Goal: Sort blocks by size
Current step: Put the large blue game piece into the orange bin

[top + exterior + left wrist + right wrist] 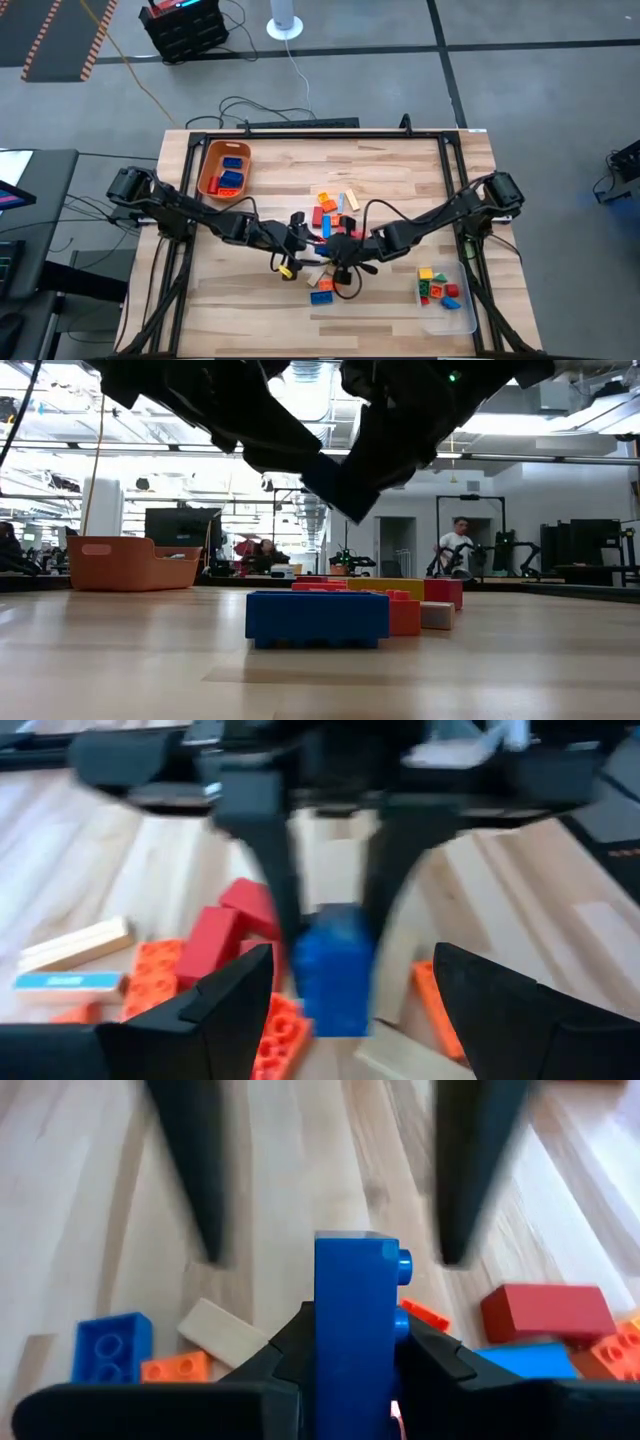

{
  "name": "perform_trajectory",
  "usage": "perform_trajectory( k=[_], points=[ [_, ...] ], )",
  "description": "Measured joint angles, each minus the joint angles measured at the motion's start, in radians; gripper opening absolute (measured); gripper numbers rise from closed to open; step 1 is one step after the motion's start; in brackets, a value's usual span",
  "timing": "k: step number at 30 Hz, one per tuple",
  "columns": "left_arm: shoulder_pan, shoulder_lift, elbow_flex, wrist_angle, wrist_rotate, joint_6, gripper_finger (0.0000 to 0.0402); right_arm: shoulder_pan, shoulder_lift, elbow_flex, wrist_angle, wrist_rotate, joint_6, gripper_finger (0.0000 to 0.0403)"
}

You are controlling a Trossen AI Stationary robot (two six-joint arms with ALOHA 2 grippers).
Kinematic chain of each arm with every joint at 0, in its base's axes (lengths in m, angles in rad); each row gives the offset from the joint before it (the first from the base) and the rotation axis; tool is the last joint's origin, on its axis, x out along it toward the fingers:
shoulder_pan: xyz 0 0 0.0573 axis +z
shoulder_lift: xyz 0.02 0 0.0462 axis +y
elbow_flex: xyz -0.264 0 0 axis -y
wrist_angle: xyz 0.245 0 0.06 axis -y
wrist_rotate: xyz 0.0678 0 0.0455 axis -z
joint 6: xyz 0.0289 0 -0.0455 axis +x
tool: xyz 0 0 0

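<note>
Over the middle of the table, both arms met above the loose pile of blocks. The right gripper was clamped on a blue brick, holding it upright between its fingers and lifted clear of the wood. The left gripper faced it from the other side with its fingers spread wide and empty; in the left wrist view the same brick hung between the right arm's dark fingers, just ahead of the left's open ones.

At the table's far left corner the orange bin already held a few blue and orange pieces, and the clear tray near the right front corner held small mixed ones. More blocks lay unsorted around the grippers, among them a blue one nearest the low camera.

I judged the step in hand to be a handover: a long brick picked by the right arm and offered to the left, which sat nearer the bin. That bin seemed to be the place for long bricks, though this was a guess from its contents.

Next, the left fingers would need to close on the brick's free part before the right let go, without knocking it askew. Much of the pile remained, so the sorting looked roughly half done at best.
</note>
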Motion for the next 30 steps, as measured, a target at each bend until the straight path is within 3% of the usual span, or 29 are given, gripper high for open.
perform_trajectory(
  k=[4, 18, 24, 30],
  points=[
    [0.0, 0.0, 0.0, 0.0, -0.075, -0.009, 0.0272, 0.007, 0.0, 0.0, 0.001, 0.0, 0.0, 0.0122],
    [0.007, 0.0, 0.0, -0.008, -0.077, 0.024, 0.0265, -0.002, 0.0, 0.0, 0.056, 0.0, -0.028, 0.0122],
    [0.006, 0.0, 0.0, -0.027, -0.076, 0.005, 0.021, -0.002, 0.0, 0.0, 0.063, -0.001, -0.029, 0.0123],
    [0.008, 0.0, 0.0, -0.027, -0.054, 0.017, 0.0109, -0.009, 0.0, -0.001, 0.083, 0.0, -0.03, 0.0131]
  ],
)
